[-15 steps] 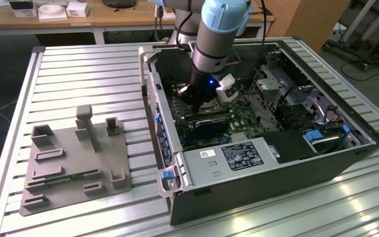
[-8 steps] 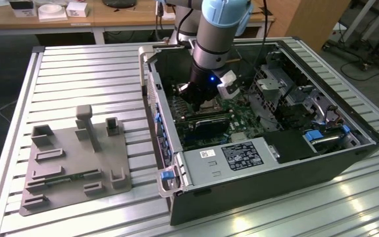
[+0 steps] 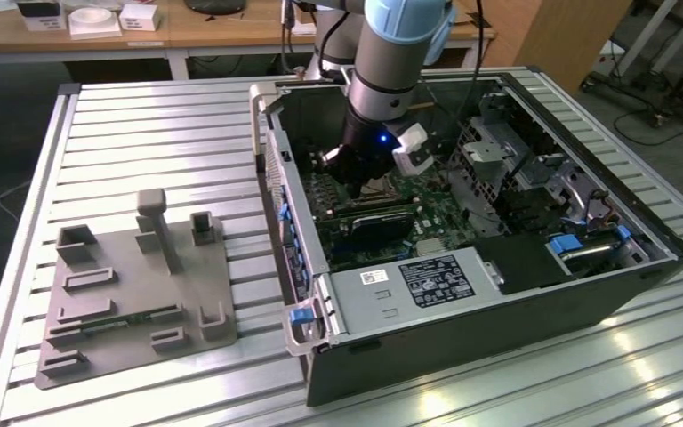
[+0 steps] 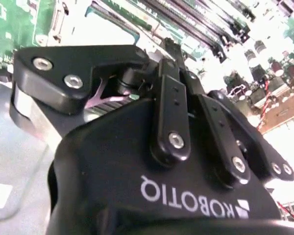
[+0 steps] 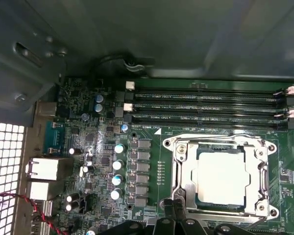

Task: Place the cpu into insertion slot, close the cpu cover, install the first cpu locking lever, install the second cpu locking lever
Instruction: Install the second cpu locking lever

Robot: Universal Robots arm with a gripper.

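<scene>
Slatted metal bench (image 3: 140, 124) with an open pc case (image 3: 484, 294) on it, gripper (image 5: 179, 220) just beside the insertion slot (image 5: 175, 169), cpu (image 5: 221, 176) seated flat inside, square so no long axis, cpu cover (image 5: 220, 144) down around it, the fingers shut on nothing

I have the tool (image 3: 363, 171) down inside the computer case (image 3: 461, 329), just over the insertion slot (image 5: 220, 178). The cpu (image 5: 221, 177) lies in that slot under the cpu cover (image 5: 183, 171); memory slots (image 5: 206, 105) run beyond it (fixture block (image 3: 140, 294) sits on the surface (image 3: 140, 133), well apart).
</scene>
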